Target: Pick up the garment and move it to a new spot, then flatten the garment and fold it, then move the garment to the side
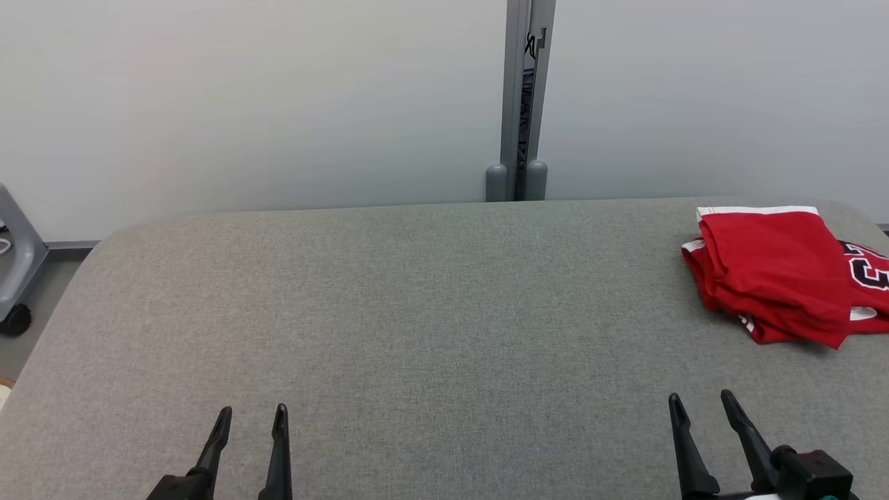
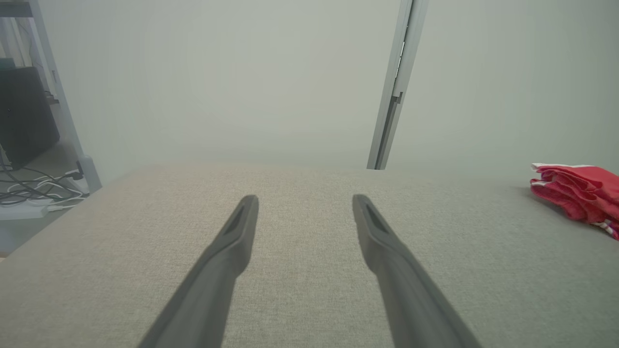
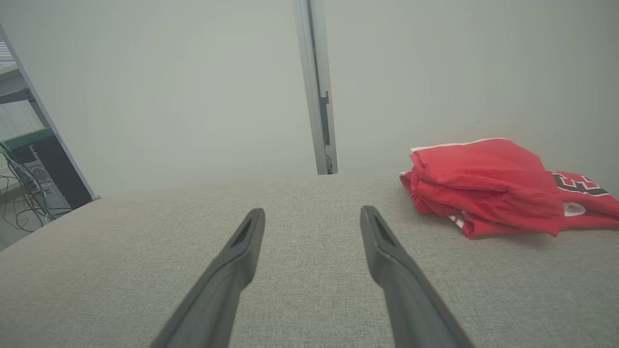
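We read the red jersey (image 1: 771, 271) as already folded. It lies in a compact, slightly rumpled stack at the far right corner of the grey padded table (image 1: 417, 312), and part of it runs past the head view's right edge. From that we judge the task to be at its last step, with the garment set to the side and nothing obvious left to do. If the stack is instead the starting heap, the next move calls for our right arm to reach forward and rightward and pinch an edge of the cloth.

Our left gripper (image 1: 253, 410) hovers low over the near left of the table and our right gripper (image 1: 700, 397) over the near right, both pointing toward the wall. Each has its fingers spread wide, holding nothing. The jersey is well apart from the left gripper and nearer the right one, touching neither.
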### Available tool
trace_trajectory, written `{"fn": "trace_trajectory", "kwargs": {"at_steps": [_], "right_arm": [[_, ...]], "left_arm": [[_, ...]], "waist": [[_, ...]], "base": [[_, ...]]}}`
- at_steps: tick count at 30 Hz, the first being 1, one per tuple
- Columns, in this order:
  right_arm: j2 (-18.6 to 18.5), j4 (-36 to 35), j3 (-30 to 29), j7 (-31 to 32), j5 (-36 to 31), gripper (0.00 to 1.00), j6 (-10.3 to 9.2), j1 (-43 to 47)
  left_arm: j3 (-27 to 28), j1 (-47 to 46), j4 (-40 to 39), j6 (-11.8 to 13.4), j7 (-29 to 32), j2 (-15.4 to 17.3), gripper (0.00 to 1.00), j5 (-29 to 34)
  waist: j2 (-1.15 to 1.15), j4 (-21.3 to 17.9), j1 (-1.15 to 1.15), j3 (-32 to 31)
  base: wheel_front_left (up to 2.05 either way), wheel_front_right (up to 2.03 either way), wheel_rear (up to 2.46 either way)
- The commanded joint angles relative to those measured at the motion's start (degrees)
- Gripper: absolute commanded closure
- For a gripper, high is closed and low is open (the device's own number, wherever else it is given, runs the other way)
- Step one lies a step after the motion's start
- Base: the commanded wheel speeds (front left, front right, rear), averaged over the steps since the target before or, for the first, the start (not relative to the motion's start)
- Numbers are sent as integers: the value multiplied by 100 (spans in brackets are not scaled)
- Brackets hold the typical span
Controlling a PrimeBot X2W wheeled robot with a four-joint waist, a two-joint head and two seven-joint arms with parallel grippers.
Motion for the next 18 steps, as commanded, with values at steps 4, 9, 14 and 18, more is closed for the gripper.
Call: {"fn": "trace_trajectory", "kwargs": {"at_steps": [4, 9, 14, 18], "right_arm": [[-21, 51, 36, -2, 16, 0, -2, 61], [-21, 76, 19, -2, -64, 0, -2, 79], [60, 280, 18, 2, -5, 100, 0, 153], [42, 270, -48, 91, 347, 100, 0, 107]], "left_arm": [[43, 9, 24, 39, -19, 20, 0, 75], [102, 28, -81, 165, -19, 20, 0, 99], [62, 96, 157, 147, 35, -29, 100, 33], [82, -5, 204, 108, 116, -27, 100, -311]], "waist": [[0, 16, 0, -20], [0, 41, 0, -22], [0, 42, 0, -21], [0, 38, 0, -7]], "base": [[0, 0, 0], [0, 0, 0], [0, 0, 0], [0, 0, 0]]}}
